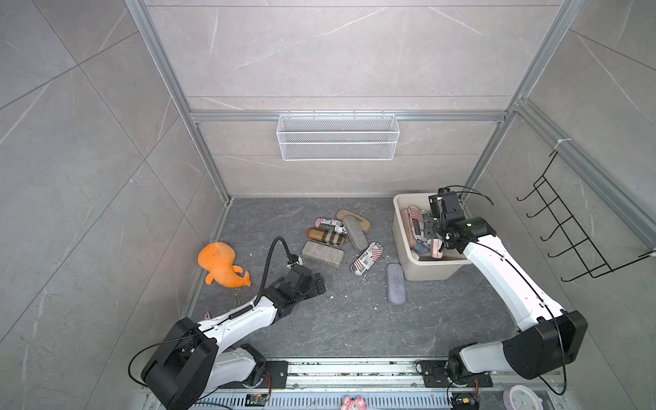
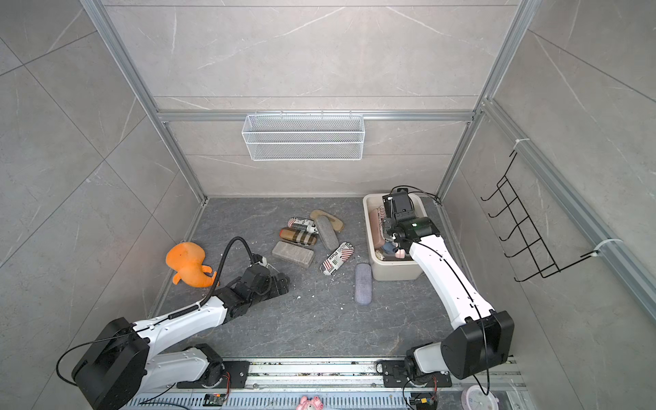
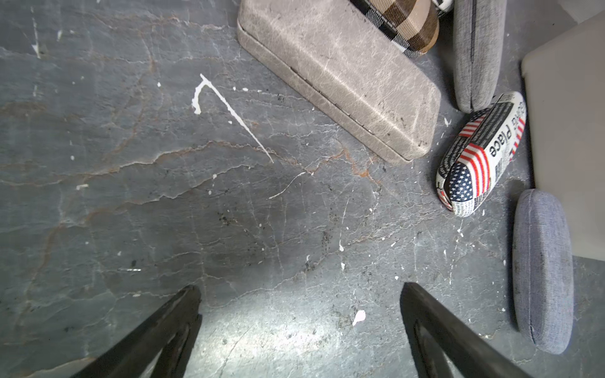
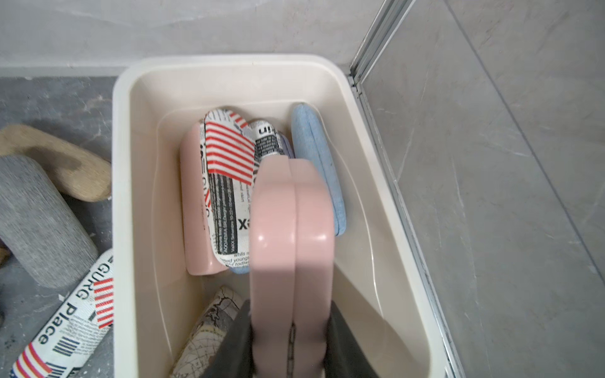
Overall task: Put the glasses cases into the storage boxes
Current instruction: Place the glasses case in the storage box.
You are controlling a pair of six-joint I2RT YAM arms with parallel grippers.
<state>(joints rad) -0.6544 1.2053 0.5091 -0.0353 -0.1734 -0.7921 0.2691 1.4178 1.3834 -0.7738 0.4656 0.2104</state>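
An orange plush toy (image 1: pixel 223 264) lies on the dark grey stone-patterned floor (image 1: pixel 355 319) near the left wall. A white wire mesh basket (image 1: pixel 337 136) hangs on the back wall's aluminium rail (image 1: pixel 248 116), and a black wire hook rack (image 1: pixel 568 230) hangs on the right wall. At the near edge sit a small pink figurine (image 1: pixel 353 403) and a round pale pink clock (image 1: pixel 521 398).

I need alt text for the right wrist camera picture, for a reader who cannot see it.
The right gripper holds a pink glasses case on edge over the cream storage tub. In the tub lie another pink case, a newspaper-print case and a blue case.
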